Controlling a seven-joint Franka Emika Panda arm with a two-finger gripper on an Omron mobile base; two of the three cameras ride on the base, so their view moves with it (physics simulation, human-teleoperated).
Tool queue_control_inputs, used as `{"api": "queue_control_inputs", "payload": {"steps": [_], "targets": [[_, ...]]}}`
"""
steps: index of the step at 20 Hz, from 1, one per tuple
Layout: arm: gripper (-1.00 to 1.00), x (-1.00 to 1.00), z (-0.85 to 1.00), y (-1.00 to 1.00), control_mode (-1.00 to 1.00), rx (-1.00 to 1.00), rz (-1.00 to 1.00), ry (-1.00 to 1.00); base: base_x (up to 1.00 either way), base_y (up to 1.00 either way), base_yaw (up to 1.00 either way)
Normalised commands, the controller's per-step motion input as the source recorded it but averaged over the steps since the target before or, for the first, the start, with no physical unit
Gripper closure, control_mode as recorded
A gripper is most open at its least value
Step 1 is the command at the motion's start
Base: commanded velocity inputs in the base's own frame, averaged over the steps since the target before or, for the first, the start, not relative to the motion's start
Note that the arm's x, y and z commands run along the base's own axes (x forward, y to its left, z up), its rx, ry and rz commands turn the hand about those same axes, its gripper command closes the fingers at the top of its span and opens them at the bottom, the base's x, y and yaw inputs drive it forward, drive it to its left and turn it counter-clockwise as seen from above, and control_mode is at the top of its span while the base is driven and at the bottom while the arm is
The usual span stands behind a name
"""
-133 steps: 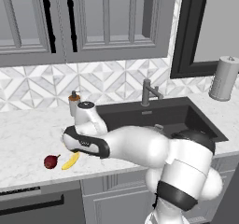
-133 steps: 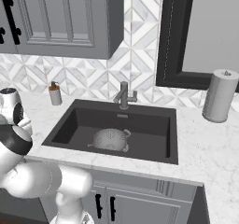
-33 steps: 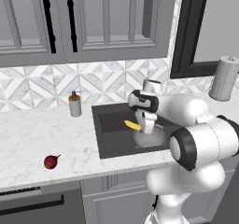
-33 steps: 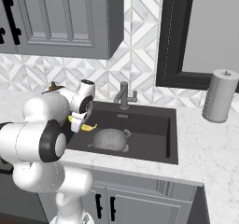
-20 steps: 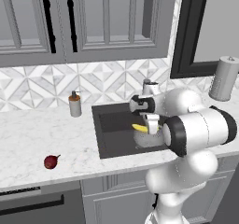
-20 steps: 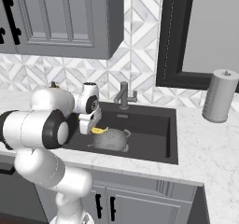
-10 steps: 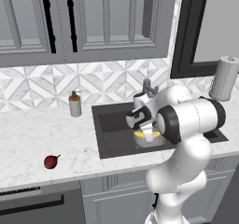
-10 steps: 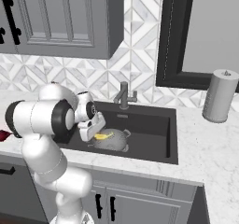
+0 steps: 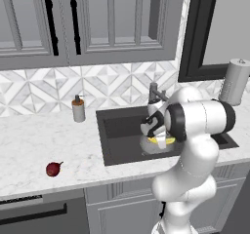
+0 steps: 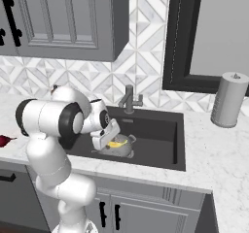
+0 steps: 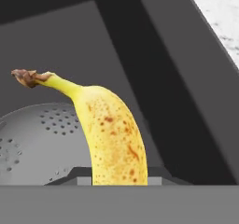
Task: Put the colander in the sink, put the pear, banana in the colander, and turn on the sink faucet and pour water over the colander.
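The grey holed colander (image 9: 152,148) (image 10: 124,149) (image 11: 37,139) sits inside the dark sink (image 9: 117,130) (image 10: 160,137). My gripper (image 9: 157,137) (image 10: 110,140) is down in the basin, shut on the yellow banana (image 9: 162,141) (image 10: 116,143) (image 11: 112,139), which hangs just over the colander's bowl. In the hand view the banana's brown stem points up and left, with the colander behind it. The dark red pear (image 9: 53,168) (image 10: 4,141) lies on the counter left of the sink. The dark faucet (image 9: 154,92) (image 10: 129,98) stands behind the basin, with no water seen.
A grey soap dispenser (image 9: 78,108) stands on the counter left of the sink's back corner. A paper towel roll (image 9: 234,81) (image 10: 224,100) is at the right. The sink's dark wall (image 11: 154,78) rises close beside the banana. My own arm blocks part of the basin.
The gripper has carried the banana to the right into the sink, ending just above the colander. The pear and colander stayed where they were.
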Motion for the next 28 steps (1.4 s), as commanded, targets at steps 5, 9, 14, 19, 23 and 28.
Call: {"api": "queue_control_inputs", "payload": {"steps": [5,9,14,19,23,28], "targets": [[1.0,0.25,-0.24,0.0,-1.0,0.0,-0.05,-0.03,0.0,0.0,0.0],[1.0,0.19,-0.42,0.0,-1.0,0.0,-0.04,-0.03,0.0,0.0,0.0],[1.0,0.03,-0.67,0.0,-1.0,0.0,-0.01,-0.02,0.0,0.0,0.0],[1.0,0.12,-0.61,0.01,-1.0,0.0,0.0,-0.02,0.0,0.0,0.0],[1.0,0.19,-0.29,0.09,-1.0,-0.01,0.0,-0.02,0.0,0.0,0.0],[-1.0,0.01,0.1,0.08,-1.0,-0.01,0.0,-0.08,0.0,0.0,0.0]]}}
